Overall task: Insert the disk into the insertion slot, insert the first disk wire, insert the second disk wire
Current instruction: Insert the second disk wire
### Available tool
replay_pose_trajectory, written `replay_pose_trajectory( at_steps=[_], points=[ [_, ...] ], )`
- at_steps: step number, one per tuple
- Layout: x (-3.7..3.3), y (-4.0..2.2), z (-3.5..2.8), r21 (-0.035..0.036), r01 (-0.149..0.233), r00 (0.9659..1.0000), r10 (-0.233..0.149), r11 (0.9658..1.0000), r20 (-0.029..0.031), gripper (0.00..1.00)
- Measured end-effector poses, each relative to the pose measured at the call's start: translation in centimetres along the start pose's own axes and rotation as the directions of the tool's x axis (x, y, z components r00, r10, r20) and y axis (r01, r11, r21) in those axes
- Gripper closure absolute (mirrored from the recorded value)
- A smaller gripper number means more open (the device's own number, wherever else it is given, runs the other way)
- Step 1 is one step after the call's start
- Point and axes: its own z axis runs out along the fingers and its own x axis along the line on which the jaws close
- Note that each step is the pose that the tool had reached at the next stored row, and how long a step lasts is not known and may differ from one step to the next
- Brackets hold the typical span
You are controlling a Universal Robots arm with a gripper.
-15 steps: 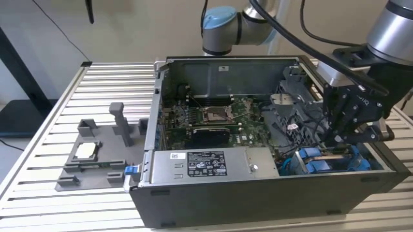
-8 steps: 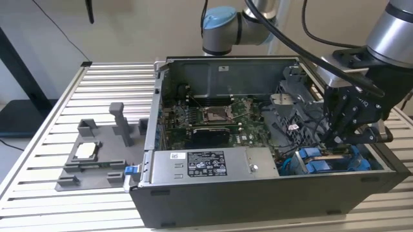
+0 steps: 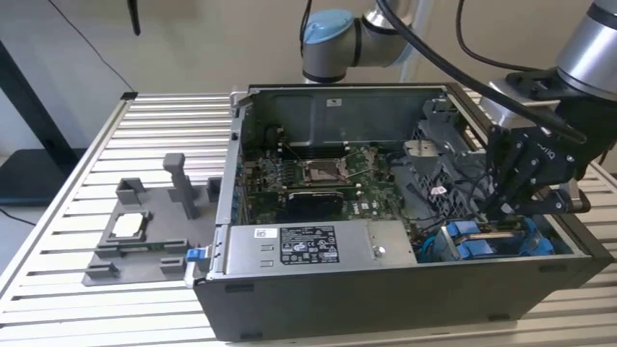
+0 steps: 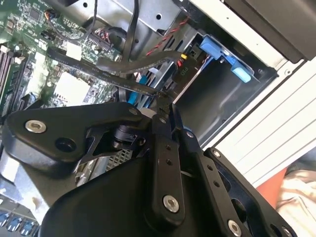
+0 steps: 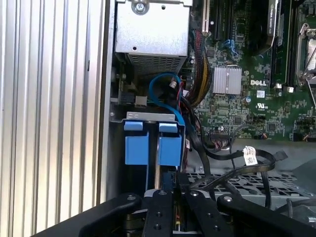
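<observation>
- Disk (image 3: pixel 482 242): its blue carrier shows low in the drive cage at the near right corner of the open computer case (image 3: pixel 386 303) in the exterior view. Judged seated in the insertion slot (image 5: pixel 150 116), so the first step looks done.
- In the first wrist view, two blue carrier tabs (image 5: pixel 152 144) stand side by side just beyond the hand, under the grey sheet-metal lip of the bay.
- Hand (image 3: pixel 508 210): hangs over the drive cage, right of the motherboard (image 3: pixel 318 177). In the second wrist view its fingers (image 4: pixel 165 116) sit close together, with a black wire end at the tips; it looks like a pinch on a wire connector (image 4: pixel 160 96), but contact is partly hidden, so I cannot tell for certain.
- Flat black cable (image 4: pixel 98 74) runs from the motherboard side toward the fingertips.
- Blue cable (image 5: pixel 165 94) loops behind the cage, near the grey power supply (image 3: pixel 308 246).
- Step in hand, as a judgement: wire insertion at the disk's back edge; which of the two wires cannot be told.
- Next move calls for squaring the plug with the disk's port, then a straight, gentle push; loose black cables (image 5: pixel 237 158) beside the cage could snag.
- Grey fixture tray (image 3: pixel 135 238) sits on the slatted counter (image 3: pixel 58 289), left of the case, well apart from the work.
</observation>
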Motion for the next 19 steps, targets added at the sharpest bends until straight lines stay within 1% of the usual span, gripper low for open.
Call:
replay_pose_trajectory(
  at_steps=[2,4,9,19],
  points=[
    [0.01,-0.21,0.00,-0.0023,0.000,1.0000,0.000,1.0000,0.0013,0.84],
    [0.01,-0.26,0.02,-0.0027,-0.002,1.0000,0.002,1.0000,0.0016,0.84],
    [0.02,-0.37,0.13,-0.0026,-0.016,0.9999,0.016,0.9999,0.0022,0.84],
    [0.03,-0.48,0.47,-0.0026,-0.016,0.9999,0.016,0.9999,0.0022,0.84]
  ],
)
